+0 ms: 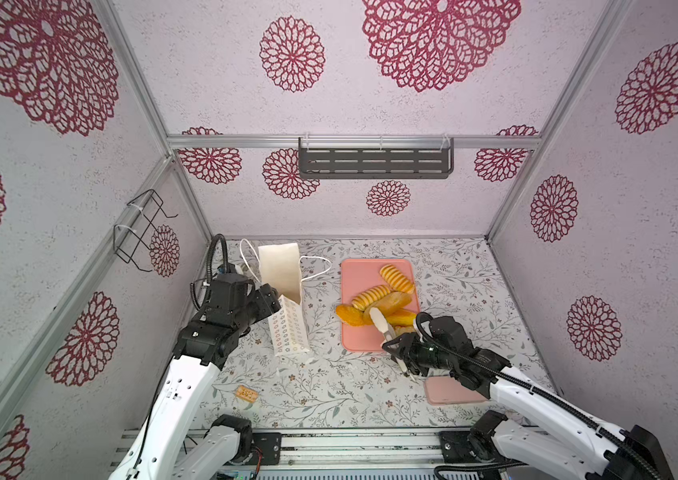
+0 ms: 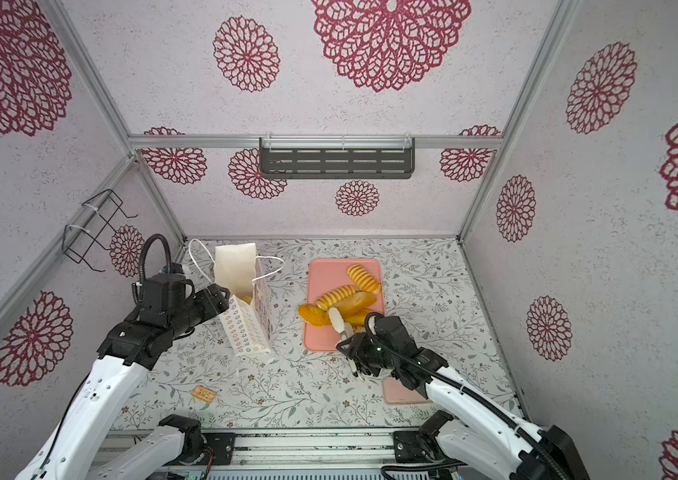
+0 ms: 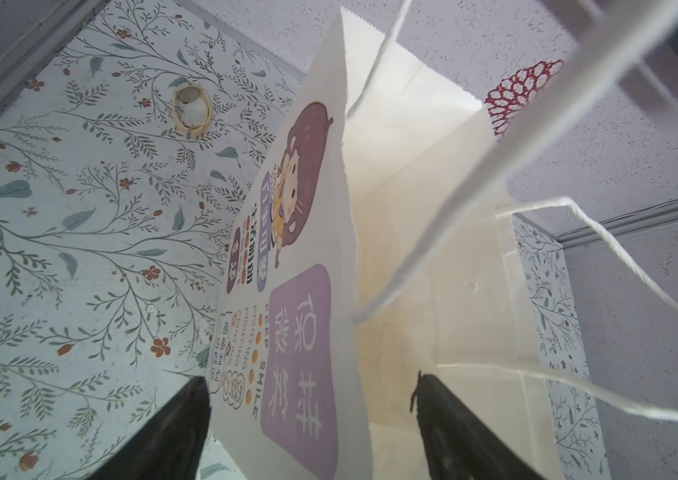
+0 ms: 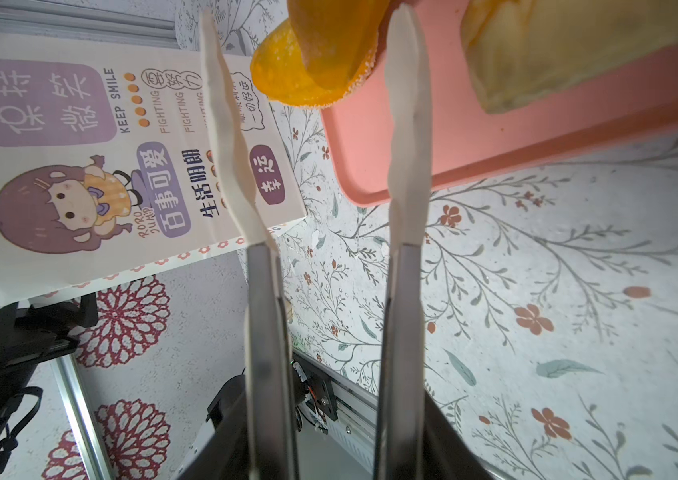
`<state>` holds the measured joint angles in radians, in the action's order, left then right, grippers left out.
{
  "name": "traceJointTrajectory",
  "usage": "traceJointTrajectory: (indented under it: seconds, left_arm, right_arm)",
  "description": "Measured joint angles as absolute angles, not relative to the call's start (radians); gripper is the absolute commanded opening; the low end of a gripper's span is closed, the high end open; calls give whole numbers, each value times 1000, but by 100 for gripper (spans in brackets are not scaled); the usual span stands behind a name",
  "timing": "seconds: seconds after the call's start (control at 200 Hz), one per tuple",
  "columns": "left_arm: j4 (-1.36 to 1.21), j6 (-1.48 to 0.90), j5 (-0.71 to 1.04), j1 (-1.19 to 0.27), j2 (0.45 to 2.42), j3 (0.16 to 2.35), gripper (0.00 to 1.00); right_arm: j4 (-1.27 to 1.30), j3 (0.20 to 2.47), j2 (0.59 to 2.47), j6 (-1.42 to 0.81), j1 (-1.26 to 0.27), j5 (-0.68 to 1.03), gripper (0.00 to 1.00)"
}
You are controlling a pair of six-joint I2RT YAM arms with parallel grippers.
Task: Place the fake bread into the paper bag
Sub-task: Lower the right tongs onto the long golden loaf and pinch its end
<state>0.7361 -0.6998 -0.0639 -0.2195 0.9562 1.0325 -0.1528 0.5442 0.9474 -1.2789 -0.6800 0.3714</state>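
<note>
The fake bread (image 1: 383, 299) is lying heaped on a pink tray (image 1: 360, 270), which is sitting just right of the worktop's (image 1: 453, 291) middle. One orange piece (image 4: 320, 54) is hanging over the tray's left edge. The tongs (image 1: 379, 320) are reaching in from the near side, their white tips standing apart on either side of that piece, and the right claw (image 1: 401, 347) is gripping their metal arms. Over by the far left corner the paper bag (image 1: 287, 328) is standing with its mouth gaping. The left claw (image 3: 310, 384) is spread wide, one finger inside the bag's wall and one outside.
</note>
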Motion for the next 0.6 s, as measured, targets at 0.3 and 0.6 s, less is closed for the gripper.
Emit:
traceJointTrajectory:
  seconds: [0.3, 0.6]
  left_arm:
    - [735, -701, -57, -220, 958, 1032, 81]
    - [735, -701, -57, -220, 958, 1032, 81]
  right_arm:
    - [-55, 543, 1046, -1285, -680, 376, 51]
    - [20, 543, 1113, -1285, -659, 392, 50]
